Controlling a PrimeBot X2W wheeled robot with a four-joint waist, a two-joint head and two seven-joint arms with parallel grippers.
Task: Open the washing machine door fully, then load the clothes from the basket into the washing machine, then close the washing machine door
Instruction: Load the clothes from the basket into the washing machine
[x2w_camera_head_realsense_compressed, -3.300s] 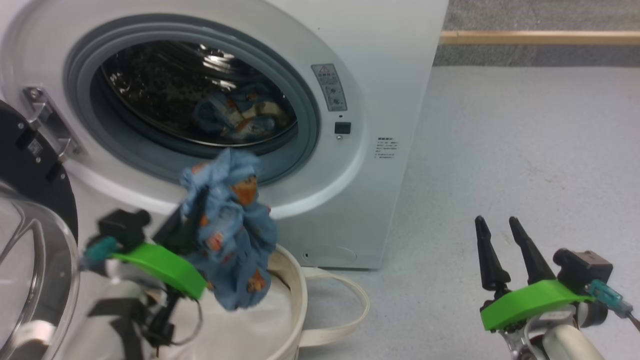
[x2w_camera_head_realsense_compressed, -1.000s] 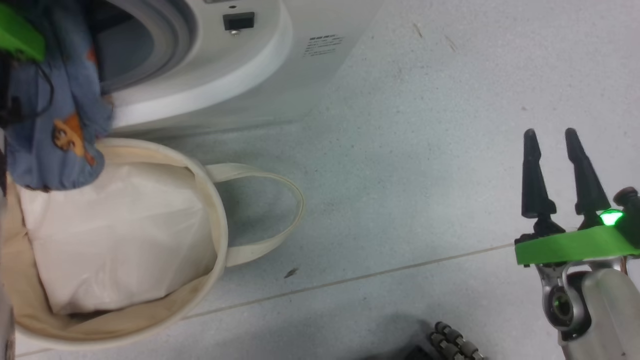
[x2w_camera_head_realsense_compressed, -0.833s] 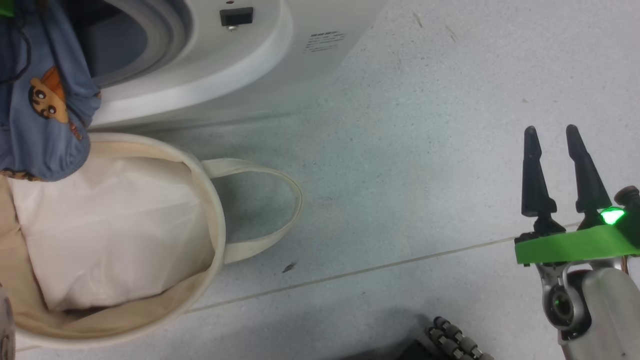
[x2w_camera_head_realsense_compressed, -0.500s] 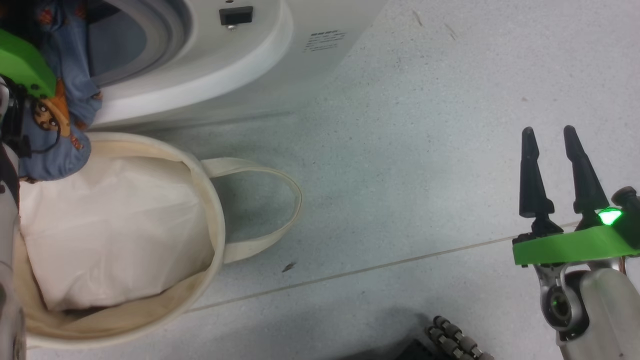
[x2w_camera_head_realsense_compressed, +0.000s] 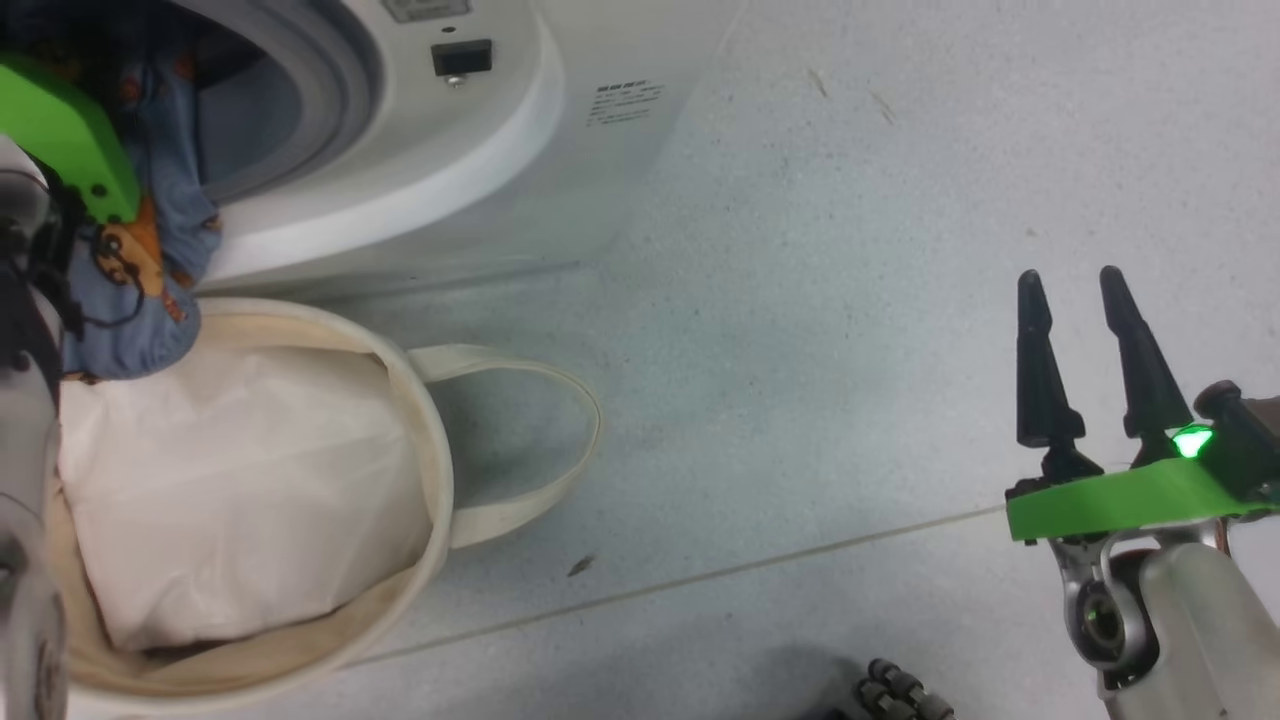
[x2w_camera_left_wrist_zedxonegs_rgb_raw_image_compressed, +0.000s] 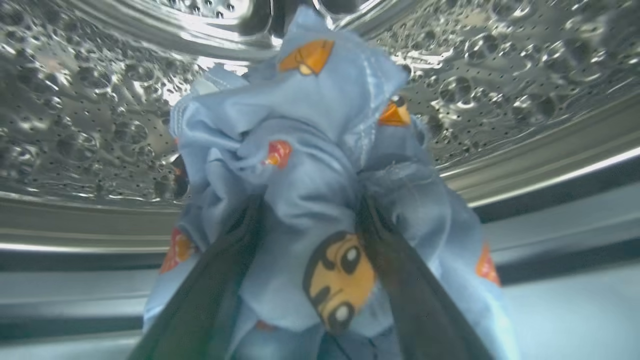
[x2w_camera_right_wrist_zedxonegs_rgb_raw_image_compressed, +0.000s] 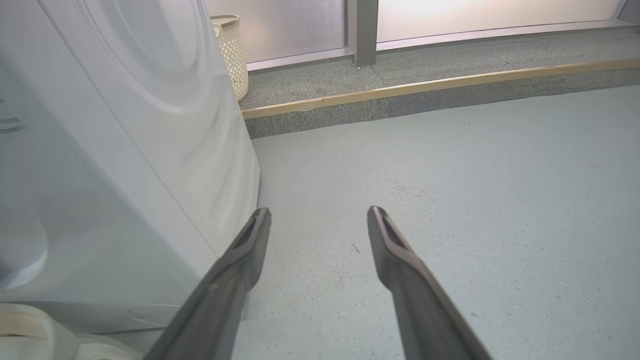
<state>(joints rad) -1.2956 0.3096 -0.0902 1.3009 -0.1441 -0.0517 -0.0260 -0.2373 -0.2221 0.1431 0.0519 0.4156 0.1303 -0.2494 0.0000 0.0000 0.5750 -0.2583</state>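
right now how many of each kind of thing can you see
washer: 1
baskets: 2, canvas basket and perforated basket
grippers: 2, left gripper and right gripper
blue garment: 1 that I can tell
white pad: 1
total: 7

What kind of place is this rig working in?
Probably a laundry corner, possibly a lab mock-up: a big white front-loading washing machine, a round cream canvas basket on the grey speckled floor, and a perforated cream hamper beyond the machine.
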